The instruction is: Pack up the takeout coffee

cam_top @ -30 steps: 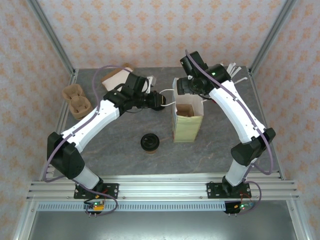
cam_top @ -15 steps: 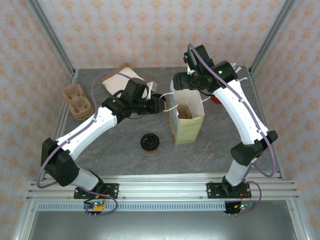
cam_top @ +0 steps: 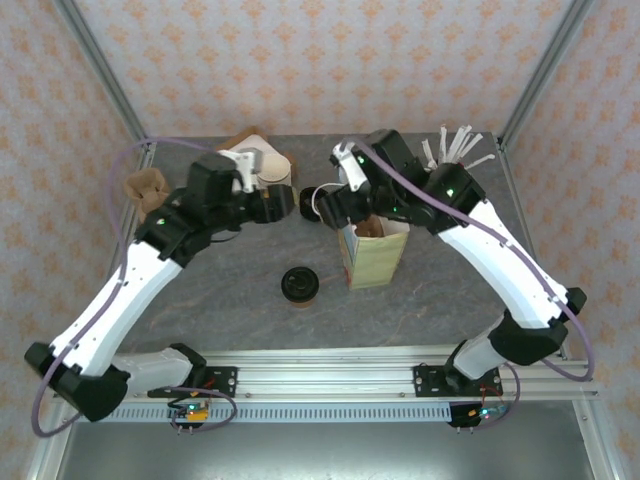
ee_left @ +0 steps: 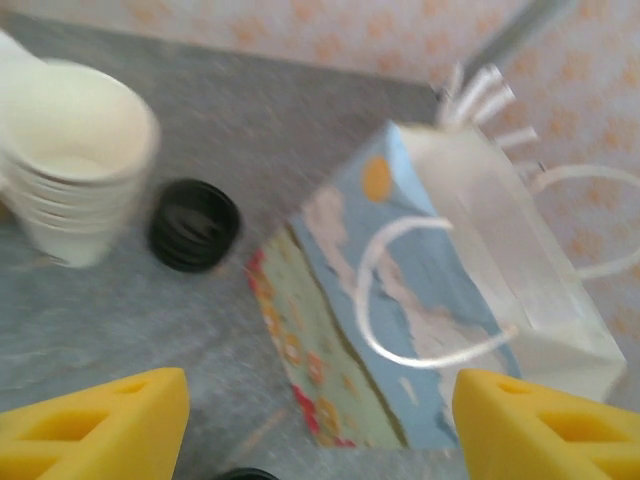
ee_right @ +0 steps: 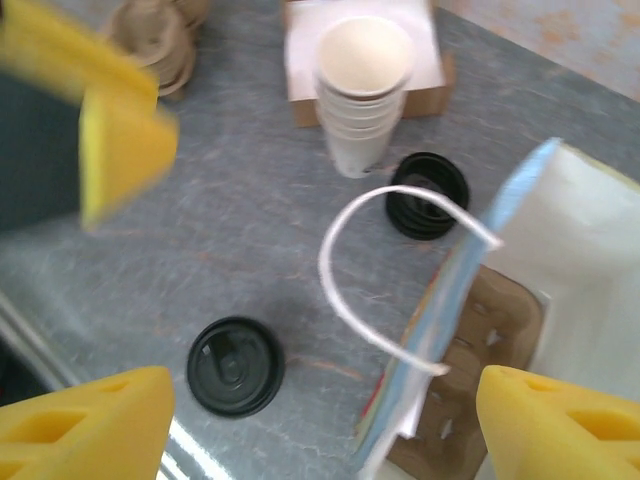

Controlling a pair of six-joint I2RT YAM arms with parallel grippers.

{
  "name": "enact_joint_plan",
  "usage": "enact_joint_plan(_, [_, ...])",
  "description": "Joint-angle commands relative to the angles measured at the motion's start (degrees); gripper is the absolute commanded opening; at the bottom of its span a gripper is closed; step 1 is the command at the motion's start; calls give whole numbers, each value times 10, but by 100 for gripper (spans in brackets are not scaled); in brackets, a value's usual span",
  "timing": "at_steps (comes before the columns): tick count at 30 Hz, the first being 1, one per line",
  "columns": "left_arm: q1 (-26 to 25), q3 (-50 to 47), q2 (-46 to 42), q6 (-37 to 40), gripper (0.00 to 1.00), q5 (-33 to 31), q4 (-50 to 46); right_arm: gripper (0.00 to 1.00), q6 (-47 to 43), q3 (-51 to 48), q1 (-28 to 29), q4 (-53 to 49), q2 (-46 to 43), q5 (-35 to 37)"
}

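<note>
Takeout coffee (cam_top: pixel 300 285): seen upright on the table (cam_top: pixel 220 290), lidded, near the paper bag (cam_top: pixel 372 262) but outside it, untouched.
Left gripper (ee_left: pixel 320 392): fingers are spread wide; nothing is held.
Right gripper (ee_right: pixel 325 405): fingers are spread wide; nothing is pinched.
Paper bag: left open, upright.

L arm (cam_top: pixel 118 300): white rounded shell links, black joint housings, black wrist block.
R arm (cam_top: pixel 505 265): same build, white links w/ black joints.
Cables: thin purple-grey cable (cam_top: pixel 150 141) loops loose outside the L arm. A matching one (cam_top: pixel 583 335) runs along the R arm.
Bases: black mount plates (cam_top: pixel 192 380), one per arm. A small board sits below each.
L gripper (ee_left: pixel 320 430): bright yellow fingers (ee_left: pixel 95 425), blocky, w/ recessed pockets.
R gripper (ee_right: pixel 320 425): same yellow fingers (ee_right: pixel 85 420), chunky wedge shape.
</note>
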Motion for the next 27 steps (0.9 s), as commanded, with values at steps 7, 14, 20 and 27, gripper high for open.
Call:
enact_joint_plan(7, [189,-61,-67,17,73,-9,-76,84,-59,-56,101,-20,106,-18])
enact_joint_plan(14, [263,-116,-88,23,75,46,-75,92,-42,-120,101,23,187,-25])
enact_joint_plan(20, [265,-127,-95,36,76,53,-83,96,-42,-126,95,27,232,-15])
enact_joint_plan(27, [265,-126,-95,41,76,53,-87,92,-41,-126,92,25,250,-32])
